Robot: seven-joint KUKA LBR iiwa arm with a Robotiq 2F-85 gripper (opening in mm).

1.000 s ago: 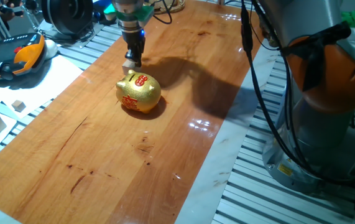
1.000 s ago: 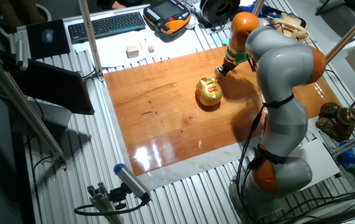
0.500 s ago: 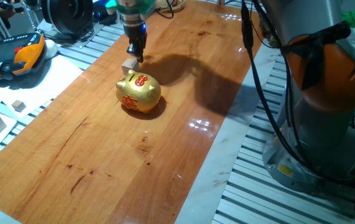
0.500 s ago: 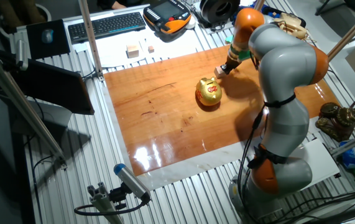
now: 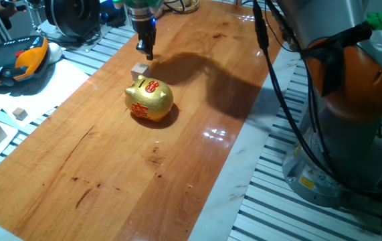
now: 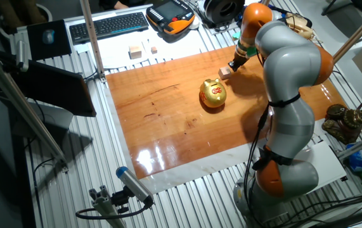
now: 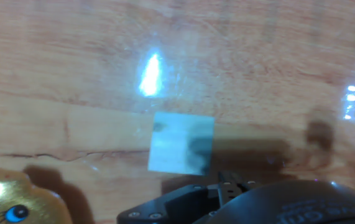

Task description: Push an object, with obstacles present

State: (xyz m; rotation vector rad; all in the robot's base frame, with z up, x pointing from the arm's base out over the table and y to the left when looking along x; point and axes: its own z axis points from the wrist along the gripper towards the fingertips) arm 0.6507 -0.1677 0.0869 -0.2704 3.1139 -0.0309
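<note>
Comparing with a second ago, you see the gripper has lifted off and backed away from the cube, jaws apparently closed; cube rests on the table just beside the piggy bank, push apparently finished.

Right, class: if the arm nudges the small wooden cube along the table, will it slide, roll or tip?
The cube sits flat on one face, so it will probably slide, not roll. The table looks glossy, so it may slide easily. Being small and wooden, it is likely light and could twist off-line toward the piggy bank beside it.
</note>
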